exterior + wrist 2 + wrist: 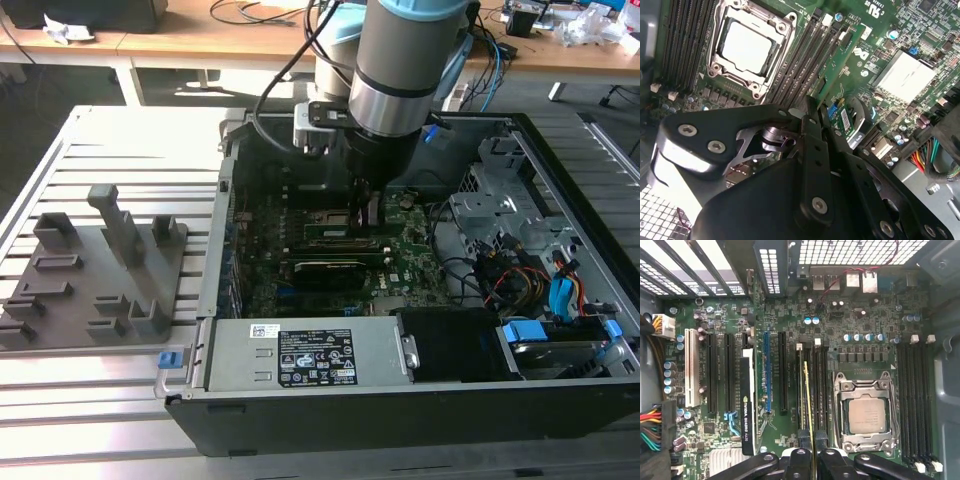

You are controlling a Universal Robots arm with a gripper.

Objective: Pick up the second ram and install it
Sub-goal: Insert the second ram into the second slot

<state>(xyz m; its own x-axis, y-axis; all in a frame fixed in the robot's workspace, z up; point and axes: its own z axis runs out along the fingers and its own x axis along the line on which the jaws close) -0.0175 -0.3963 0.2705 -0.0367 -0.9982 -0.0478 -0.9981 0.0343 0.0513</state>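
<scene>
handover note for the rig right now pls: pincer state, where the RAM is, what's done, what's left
Pincer: shut on the second ram, holding its upper edge, down inside the open PC case.
Second ram: standing edge-on in the first wrist view, lined up along the DIMM slots just beside the CPU socket. It is not seated yet.
Other side of the socket: four DIMM slots, no sticks in them.
Graphics card sits in its slot on the motherboard.
Done: stick picked up and brought to the slot bank.
Left: lower the stick into its slot and press it in, then release.
</scene>
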